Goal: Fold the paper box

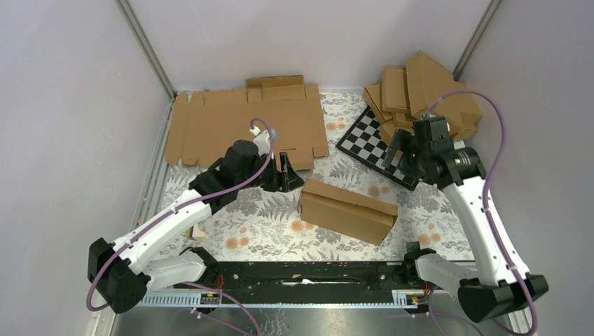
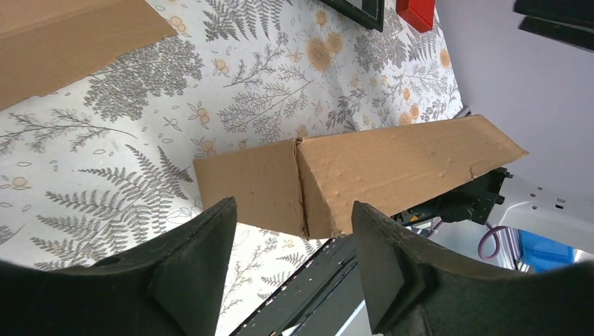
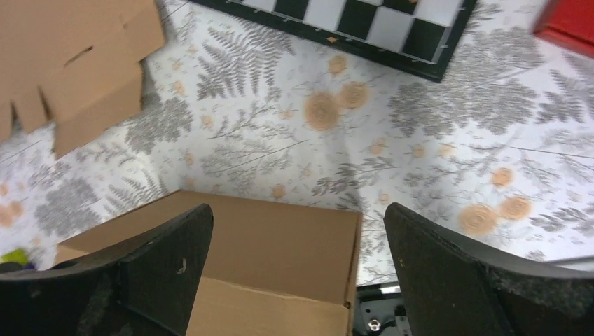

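Fern-patterned table (image 1: 266,231), folded paper box (image 1: 347,210) mid-table, flat cardboard sheet (image 1: 238,122), checkered board (image 1: 365,138), cardboard pile (image 1: 420,94)

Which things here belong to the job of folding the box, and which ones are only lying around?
For the job:
- paper box, in the middle

Only lying about:
- flat cardboard sheets
- pile of cardboard boxes
- checkered board

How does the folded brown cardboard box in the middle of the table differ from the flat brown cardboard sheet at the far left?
The folded brown cardboard box is closed up with raised walls; the flat brown cardboard sheet lies unfolded, its flaps and tabs spread out. The box covers less of the table than the sheet. Both are plain brown cardboard.
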Controlling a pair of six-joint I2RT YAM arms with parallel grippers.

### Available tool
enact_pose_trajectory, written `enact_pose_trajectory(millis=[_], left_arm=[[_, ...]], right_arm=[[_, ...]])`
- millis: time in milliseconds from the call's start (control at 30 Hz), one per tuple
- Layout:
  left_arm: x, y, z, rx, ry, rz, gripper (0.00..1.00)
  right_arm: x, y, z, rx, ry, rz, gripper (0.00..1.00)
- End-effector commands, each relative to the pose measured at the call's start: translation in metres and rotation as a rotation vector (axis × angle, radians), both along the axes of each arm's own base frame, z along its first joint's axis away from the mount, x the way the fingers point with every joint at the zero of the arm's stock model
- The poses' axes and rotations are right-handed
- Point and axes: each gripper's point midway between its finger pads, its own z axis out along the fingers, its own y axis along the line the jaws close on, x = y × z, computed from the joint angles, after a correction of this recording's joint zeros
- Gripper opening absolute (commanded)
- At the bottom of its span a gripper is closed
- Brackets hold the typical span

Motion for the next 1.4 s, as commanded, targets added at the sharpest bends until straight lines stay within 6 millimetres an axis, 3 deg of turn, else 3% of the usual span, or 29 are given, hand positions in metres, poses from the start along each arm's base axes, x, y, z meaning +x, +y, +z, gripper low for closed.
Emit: enact_pose_trajectory(millis=[0, 133, 300, 400, 500, 633, 700, 800, 900, 1000, 1367], left_arm=[[0.006, 0.01, 0.029, -0.038, -0.098, 0.014, 0.67], [0.008, 0.015, 0.027, -0.049, -0.094, 0.012, 0.68], [0.009, 0.012, 0.026, -0.077, -0.094, -0.009, 0.68], [0.009, 0.013, 0.024, -0.077, -0.091, -0.018, 0.69], [0.008, 0.012, 0.021, -0.08, -0.079, -0.028, 0.69], [0.007, 0.012, 0.018, -0.081, -0.068, -0.033, 0.69], [0.007, 0.012, 0.019, -0.087, -0.068, -0.041, 0.69], [0.005, 0.011, 0.02, -0.093, -0.068, -0.051, 0.69], [0.003, 0.012, 0.021, -0.098, -0.066, -0.052, 0.69], [0.002, 0.01, 0.022, -0.109, -0.06, -0.057, 0.69], [0.005, 0.003, 0.023, -0.149, -0.023, -0.052, 0.68]], right_arm=[[0.012, 0.038, 0.012, 0.199, -0.02, 0.164, 1.0], [-0.009, 0.021, -0.007, 0.2, 0.095, 0.028, 1.0], [-0.041, -0.015, -0.006, 0.114, 0.086, -0.126, 1.0], [-0.057, -0.024, -0.017, 0.085, 0.139, -0.153, 1.0], [-0.068, -0.019, -0.026, 0.139, 0.154, -0.177, 1.0], [-0.075, -0.013, -0.014, 0.215, 0.086, -0.202, 0.99], [-0.077, 0.0, -0.015, 0.28, 0.1, -0.165, 0.97], [-0.08, 0.024, 0.0, 0.428, 0.044, -0.109, 0.95], [-0.087, 0.028, 0.013, 0.483, -0.009, -0.099, 0.89], [-0.098, 0.044, -0.003, 0.552, 0.076, -0.053, 0.86], [-0.108, 0.011, -0.025, 0.385, 0.065, -0.146, 0.8]])
